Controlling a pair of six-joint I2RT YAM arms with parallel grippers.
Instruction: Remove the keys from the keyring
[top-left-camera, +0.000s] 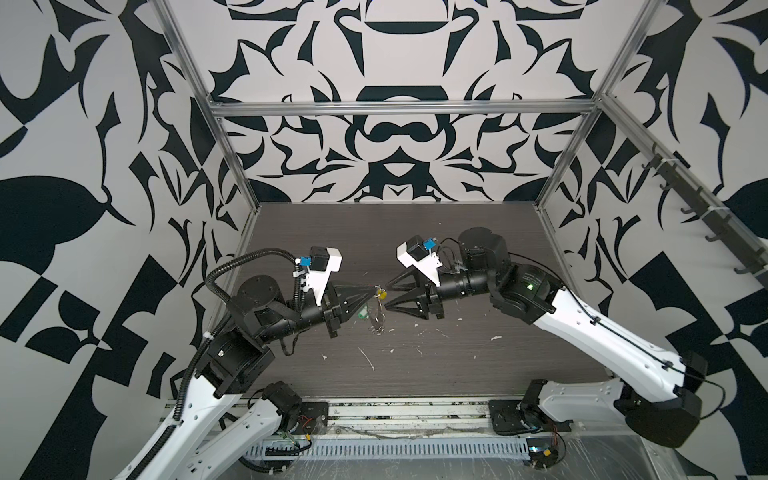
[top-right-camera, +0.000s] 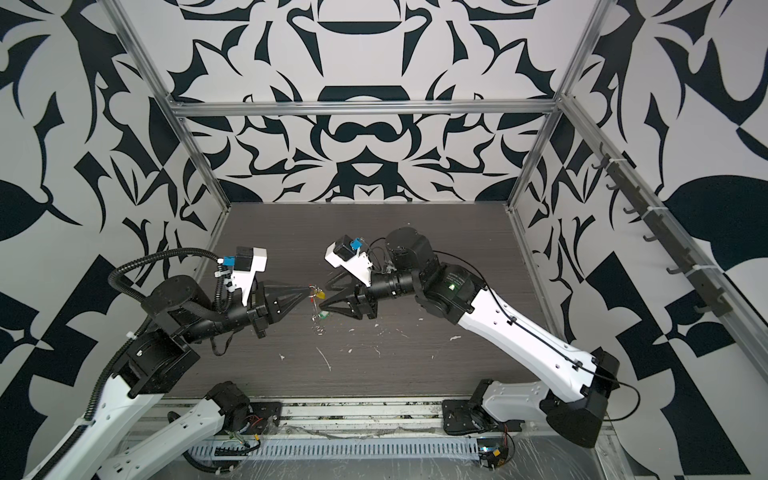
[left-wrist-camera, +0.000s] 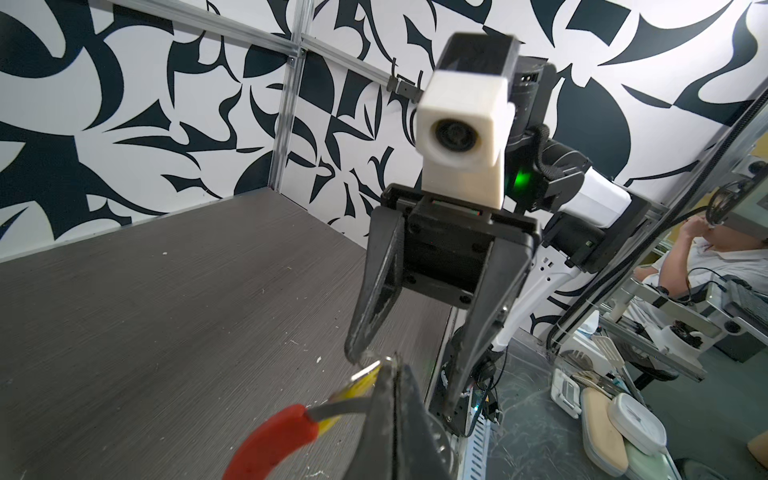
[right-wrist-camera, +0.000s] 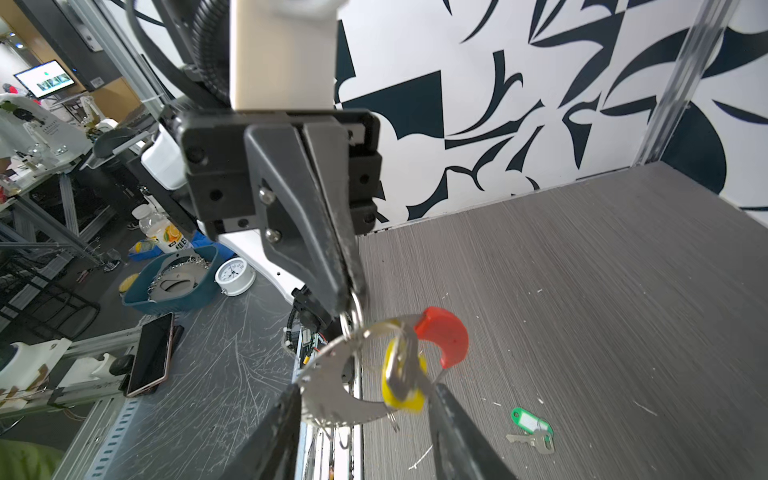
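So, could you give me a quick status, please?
Left gripper shut on keyring. Right gripper open around yellow key. Green key off, on table.

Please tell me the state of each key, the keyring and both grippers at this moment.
left gripper: shut on the keyring.
right gripper: open, jaws either side of the yellow key.
keyring: held up by the left gripper.
yellow key: hanging on the keyring.
green key: off the keyring, lying on the table.

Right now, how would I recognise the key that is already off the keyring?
Look at the dark wood-grain table, near the raised keyring. The green key lies flat there. Only it has a green tag with a white label; the yellow key hangs on the keyring.
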